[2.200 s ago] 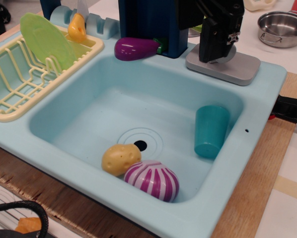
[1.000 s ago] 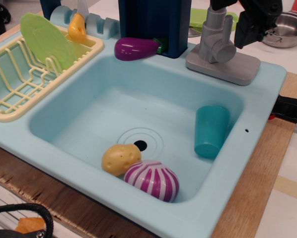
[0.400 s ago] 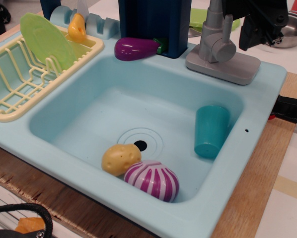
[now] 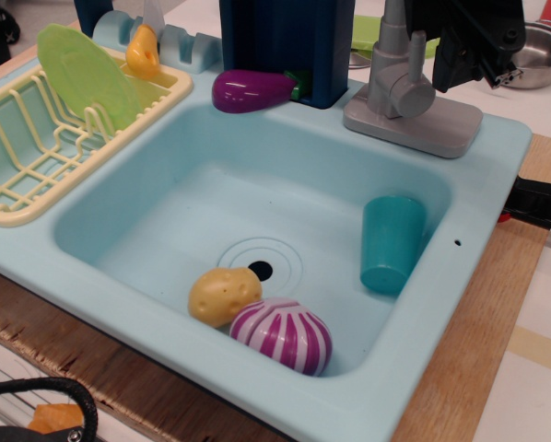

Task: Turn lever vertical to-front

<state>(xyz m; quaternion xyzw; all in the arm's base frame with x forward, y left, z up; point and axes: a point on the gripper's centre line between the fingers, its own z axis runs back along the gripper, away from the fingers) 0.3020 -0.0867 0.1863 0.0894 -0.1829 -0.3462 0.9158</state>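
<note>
The grey lever (image 4: 392,48) stands close to upright, rising from its round grey joint (image 4: 406,92) on the flat grey base (image 4: 441,129) at the sink's back right corner. Its top is in view. My black gripper (image 4: 471,64) hangs just to the right of the lever's upper part, above the base. Its upper body is cut off by the top edge. I cannot tell whether it touches the lever or how its jaws stand.
The light blue sink (image 4: 165,198) holds a teal cup (image 4: 389,241), a yellow potato (image 4: 224,295) and a purple striped onion (image 4: 283,334). A purple eggplant (image 4: 251,89) lies by the dark blue block (image 4: 285,46). A dish rack (image 4: 36,147) stands left and a steel pot (image 4: 533,51) back right.
The gripper, which covered the lever at first, has moved off to its right, so the upright lever shows. Since then it has shifted slightly left and up.
</note>
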